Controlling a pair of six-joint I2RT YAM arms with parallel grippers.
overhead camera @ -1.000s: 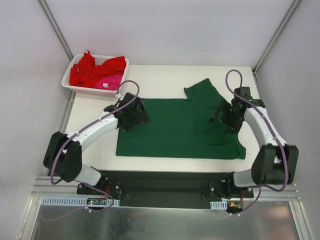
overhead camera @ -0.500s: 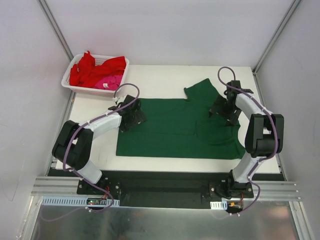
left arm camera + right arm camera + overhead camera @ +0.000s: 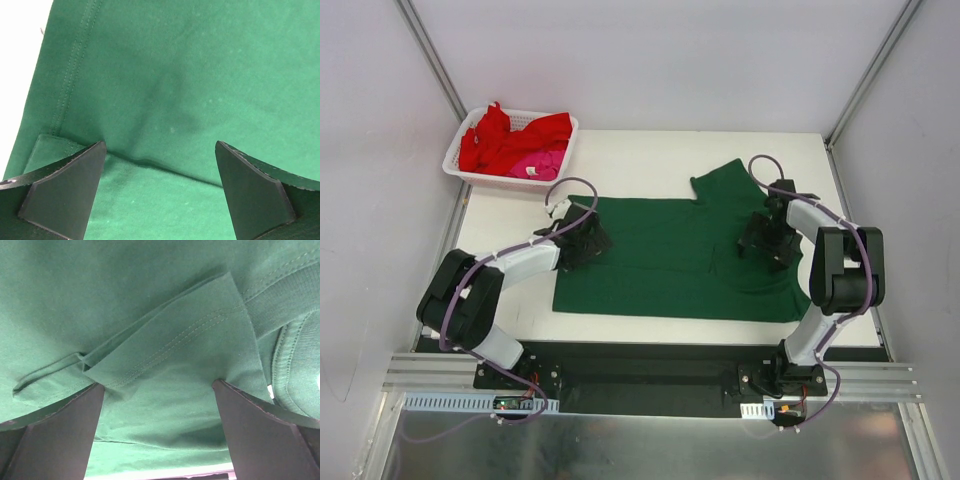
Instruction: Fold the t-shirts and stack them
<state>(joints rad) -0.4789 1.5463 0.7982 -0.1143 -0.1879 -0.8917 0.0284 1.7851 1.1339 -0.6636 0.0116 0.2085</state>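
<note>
Green t-shirt (image 3: 660, 262) lies flat; both arms stoop low over it, left gripper (image 3: 160, 150) and right gripper (image 3: 157, 390) agape, holding nothing

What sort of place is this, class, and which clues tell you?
Probably a robot lab test cell, not a home: two arms bolted to a metal rail, bare white enclosure walls, and a green t-shirt spread on a white table near a basket of more tees.

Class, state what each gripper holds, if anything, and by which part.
Nothing is held. The left gripper and the right gripper stand open above the green t-shirt, jaws not closed on its cloth.
</note>
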